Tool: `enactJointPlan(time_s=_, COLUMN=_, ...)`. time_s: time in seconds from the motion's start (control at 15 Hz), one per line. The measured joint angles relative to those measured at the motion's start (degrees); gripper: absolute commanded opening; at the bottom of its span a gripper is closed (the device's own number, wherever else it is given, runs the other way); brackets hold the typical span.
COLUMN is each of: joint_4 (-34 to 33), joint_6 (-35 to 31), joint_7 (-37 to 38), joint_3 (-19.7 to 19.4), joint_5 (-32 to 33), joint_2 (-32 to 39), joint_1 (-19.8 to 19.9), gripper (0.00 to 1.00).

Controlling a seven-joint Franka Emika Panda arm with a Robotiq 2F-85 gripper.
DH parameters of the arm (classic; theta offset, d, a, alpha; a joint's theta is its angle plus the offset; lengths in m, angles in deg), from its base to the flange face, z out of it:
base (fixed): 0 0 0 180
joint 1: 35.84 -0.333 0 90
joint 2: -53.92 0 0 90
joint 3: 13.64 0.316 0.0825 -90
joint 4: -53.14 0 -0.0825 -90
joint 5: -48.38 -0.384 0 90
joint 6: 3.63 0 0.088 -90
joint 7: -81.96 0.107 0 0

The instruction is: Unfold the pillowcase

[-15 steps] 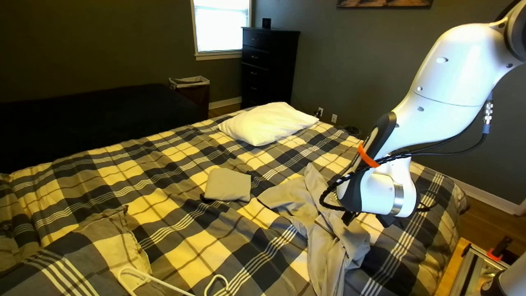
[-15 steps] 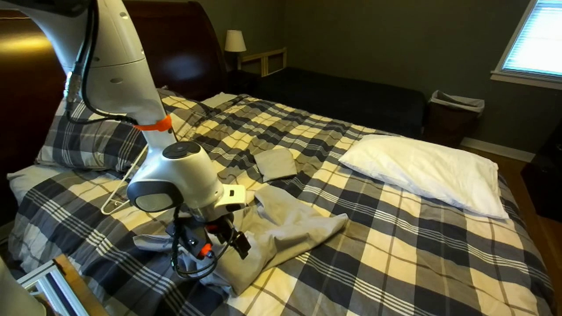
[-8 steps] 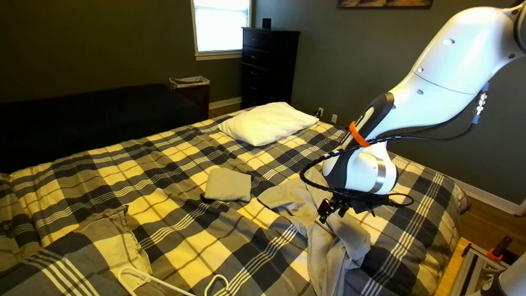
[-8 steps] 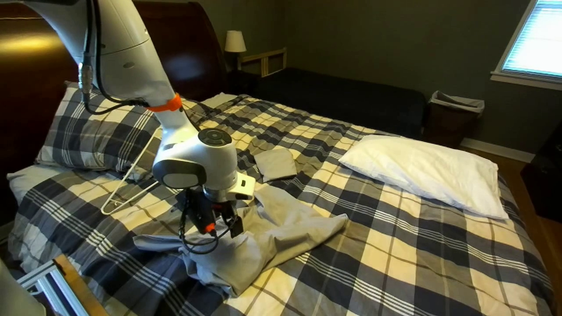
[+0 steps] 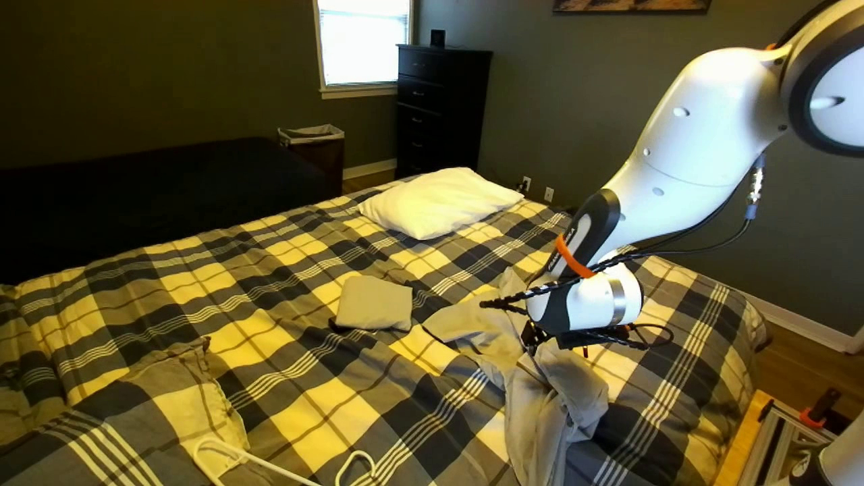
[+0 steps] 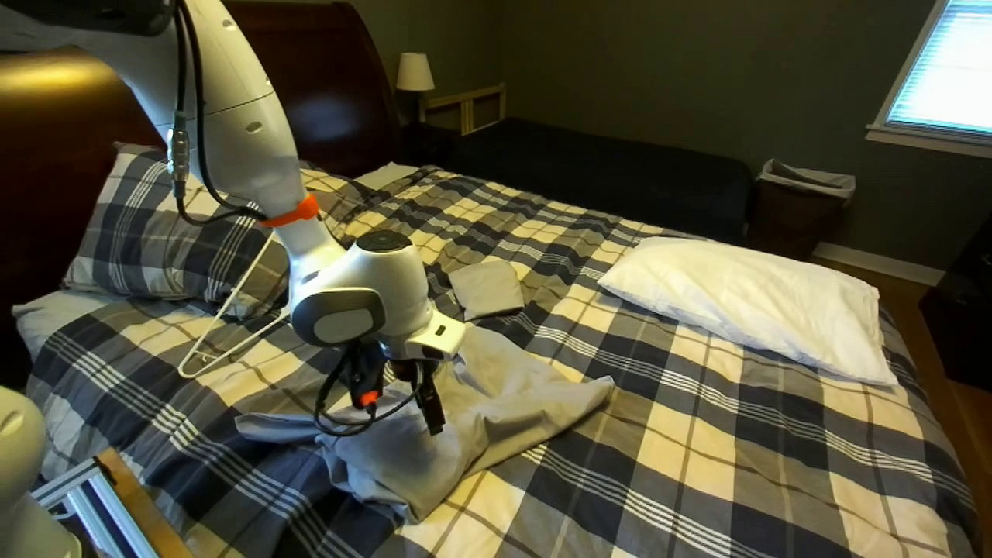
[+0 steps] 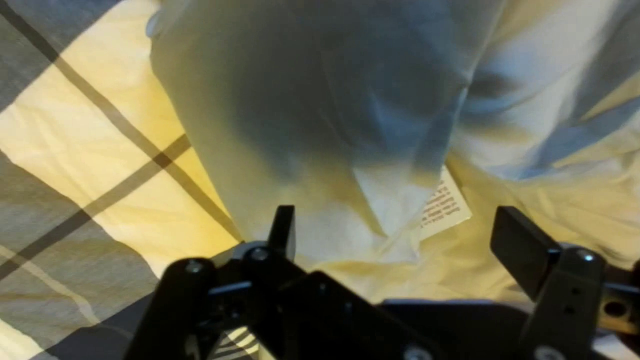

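Tool [image 7: 397, 230]: is held spread above crumpled pillowcase [image 5: 540, 398] | white pillow [image 5: 440, 204]: is seen at pillowcase's eleven o'clock in an exterior view

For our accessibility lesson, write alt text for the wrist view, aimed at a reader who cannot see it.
A black pincer stands open over a wrinkled grey-blue pillowcase that fills much of the view. A small printed label pokes out from under a fold, its text too blurred to read; plaid bedding shows at left.

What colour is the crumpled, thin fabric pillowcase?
Plain grey; the pillowcase shows best in an exterior view.
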Motion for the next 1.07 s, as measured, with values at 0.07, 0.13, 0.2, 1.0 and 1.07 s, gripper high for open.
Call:
enactJointPlan(time_s=0.07, joint_4=-0.6, joint_6=1.5, joint_7=1.6, joint_3=-1.7, joint_5=0.6, joint_2=1.2, joint_1=-1.8, gripper=1.0)
enactJointPlan(time_s=0.13, joint_4=-0.8, joint_6=1.4, joint_7=3.4, joint_3=-1.3, joint_5=3.0, joint_2=1.6, joint_1=-1.6, gripper=1.0)
enactJointPlan(time_s=0.2, joint_4=-0.8, joint_6=0.6, joint_7=5.8, joint_3=0.1, joint_5=5.9, joint_2=1.5, joint_1=0.0, gripper=1.0)
enactJointPlan(time_s=1.0, joint_4=-4.0, joint_6=8.7, joint_7=23.9, joint_3=9.2, joint_5=25.2, joint_2=1.2, joint_1=11.7, gripper=0.19)
enactJointPlan(time_s=1.07, joint_4=-4.0, joint_6=8.7, joint_7=24.6, joint_3=9.1, joint_5=25.9, joint_2=1.2, joint_1=11.9, gripper=0.11)
